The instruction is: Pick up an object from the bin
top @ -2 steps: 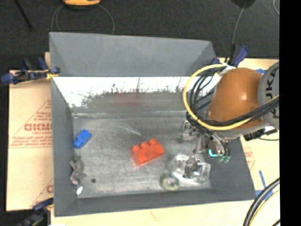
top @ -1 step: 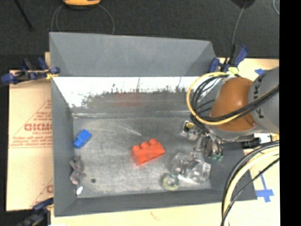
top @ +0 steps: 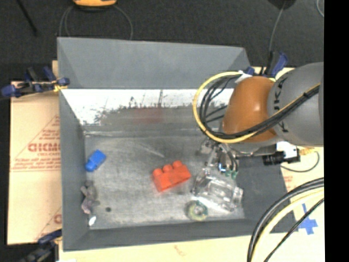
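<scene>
— Against the bin's [top: 71, 162] right wall, toward the near right corner: what's down there?
— Gripper [top: 217, 165], low over the floor [top: 136, 157], reaching in from the right. Orange cover [top: 248, 111] on the wrist above it, yellow and black cables [top: 204, 119] looped round that. Right under the gripper lies a clear plastic piece [top: 221, 194], lumpy, glinting; shape hard to make out.
— Has it got hold of the piece?
— Cannot tell. Gripper's tip meets the piece's far edge in the view, but whether it is spread, pressed together or pinching anything does not show; dark hardware and clear plastic run together there.
— Neighbours?
— Red brick [top: 170, 176], studs showing on its far side, on the floor mid-bin, just left of the clear piece with a narrow gap between. Small ring [top: 197, 211], greenish-yellow, at the foot of the near wall, just beside the piece's near left end; touching or not, can't say.
— And the left side?
— Well apart from the gripper. Blue block [top: 95, 160], small, tilted, by the left wall. Grey lump [top: 88, 196], maybe a little figure, nearer the near left corner; white scrap [top: 92, 220] just beside it, deeper into that corner.
— Far wall [top: 142, 105]?
— Scuffed; dark scratch marks along its upper part. Floor likewise worn, with one dark speck [top: 108, 209] near the grey lump.
</scene>
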{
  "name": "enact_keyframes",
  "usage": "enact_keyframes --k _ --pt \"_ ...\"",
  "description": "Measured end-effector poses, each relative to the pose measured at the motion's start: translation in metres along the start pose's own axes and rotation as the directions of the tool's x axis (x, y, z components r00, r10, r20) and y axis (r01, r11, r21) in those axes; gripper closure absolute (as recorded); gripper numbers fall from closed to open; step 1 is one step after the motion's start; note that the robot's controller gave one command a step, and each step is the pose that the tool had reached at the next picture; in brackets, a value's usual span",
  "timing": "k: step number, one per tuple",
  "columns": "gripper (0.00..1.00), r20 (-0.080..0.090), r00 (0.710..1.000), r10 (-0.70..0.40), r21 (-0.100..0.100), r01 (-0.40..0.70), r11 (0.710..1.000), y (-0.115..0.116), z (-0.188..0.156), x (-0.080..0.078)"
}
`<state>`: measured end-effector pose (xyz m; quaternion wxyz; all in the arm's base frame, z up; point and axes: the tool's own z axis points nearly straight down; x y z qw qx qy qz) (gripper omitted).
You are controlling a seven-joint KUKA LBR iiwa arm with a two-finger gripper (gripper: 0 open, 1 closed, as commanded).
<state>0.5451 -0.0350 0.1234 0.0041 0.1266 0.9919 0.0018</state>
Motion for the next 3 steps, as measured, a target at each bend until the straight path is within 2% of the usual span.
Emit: enact_keyframes --k 1,2,3 --pt "0.00 -0.004 1.000 0.013 0.002 -0.013 1.000 0.045 0.047 -0.004" --pt "1.00 0.002 1.000 0.014 0.003 -0.014 1.000 0.042 0.042 -0.007" --pt "1.00 0.002 0.980 -0.197 0.004 0.197 0.980 0.057 -0.084 0.000"
